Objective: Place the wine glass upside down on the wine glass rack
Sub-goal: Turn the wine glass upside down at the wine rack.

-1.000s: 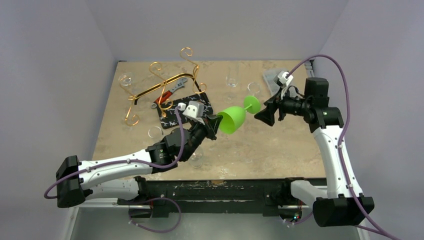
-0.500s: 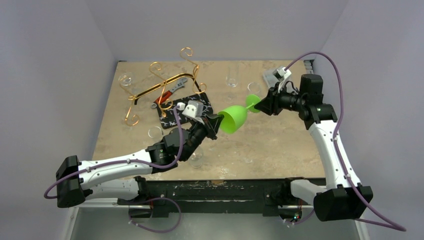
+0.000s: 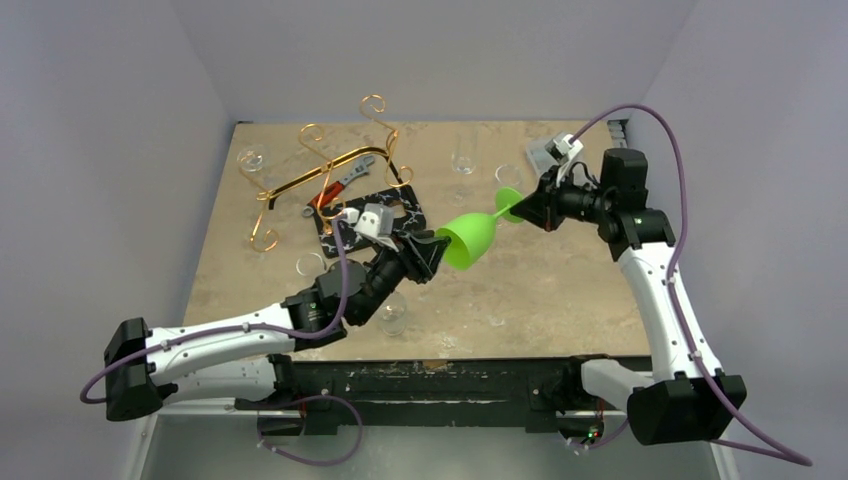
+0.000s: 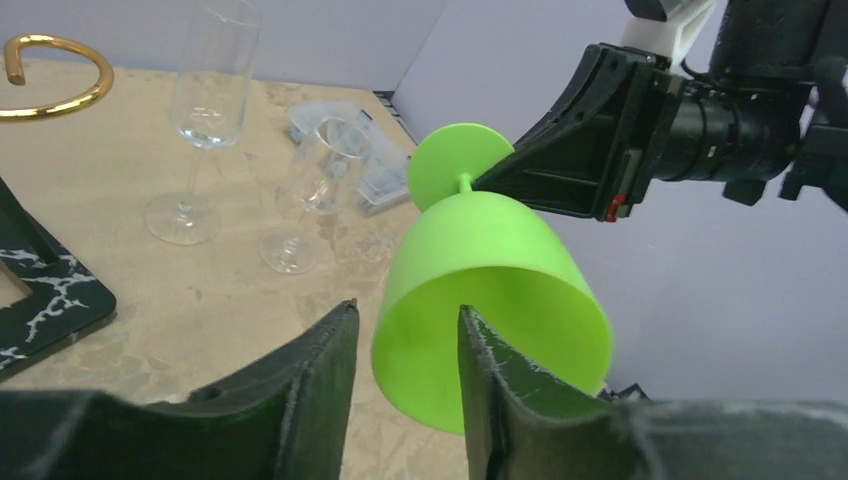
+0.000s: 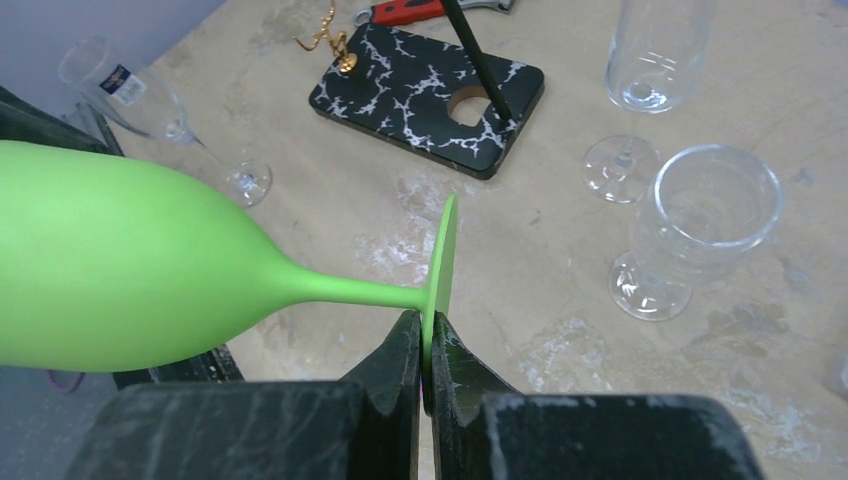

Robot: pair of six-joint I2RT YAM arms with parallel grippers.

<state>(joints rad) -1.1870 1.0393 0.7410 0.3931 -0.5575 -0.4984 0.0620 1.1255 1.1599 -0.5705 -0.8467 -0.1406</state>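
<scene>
- Right gripper point(image 5: 424, 335): fingers closed almost together on the thin edge of the foot of the green wine glass point(image 5: 140, 265), pinching the disc between them
- Left gripper point(image 4: 405, 318): fingers partly apart at the bowl's rim, one finger point(image 4: 320, 370) outside it with a sliver of gap, the other overlapping the bowl's mouth, neither clamped on it
- The glass lies nearly level in the air above the table point(image 3: 560, 290), mouth toward the left arm, foot toward the right
- The wine glass rack point(image 3: 322, 160) stands at the table's far left, well apart from the glass, on a black veined board point(image 5: 400, 80); a clear goblet point(image 5: 715, 200) stands on the table near the foot
</scene>
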